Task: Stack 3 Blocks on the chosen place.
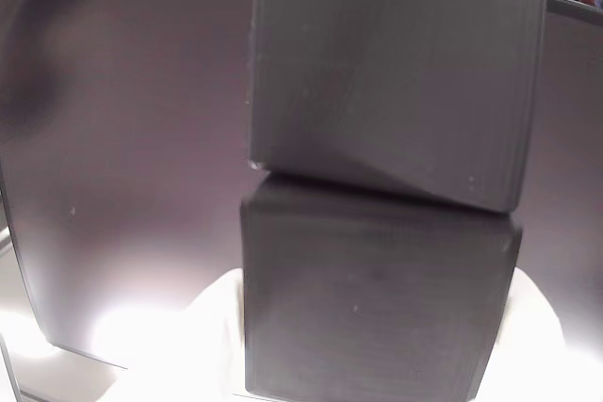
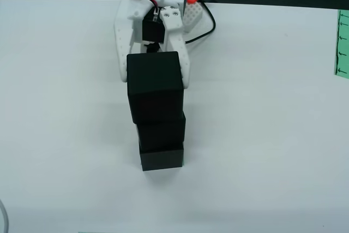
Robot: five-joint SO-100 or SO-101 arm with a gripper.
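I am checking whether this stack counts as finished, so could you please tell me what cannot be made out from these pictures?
- The chosen place: covered by the three matte black ribbed cubes in the view from above.
- Bottom cube: in the view that rides on the gripper, the close cubes block it.

1. three black cubes in the view from above, piled in one column: top block (image 2: 155, 75); middle block (image 2: 161, 130); bottom block (image 2: 162, 159)
2. two of the cubes in the close view from the side: an upper cube (image 1: 396, 63) sitting askew on a lower cube (image 1: 372, 298)
3. one white gripper (image 2: 154, 77); two fingers, one at each side of the top block
4. one green striped strip (image 2: 342, 45) at the right edge of the view from above
5. one white table (image 2: 262, 135)
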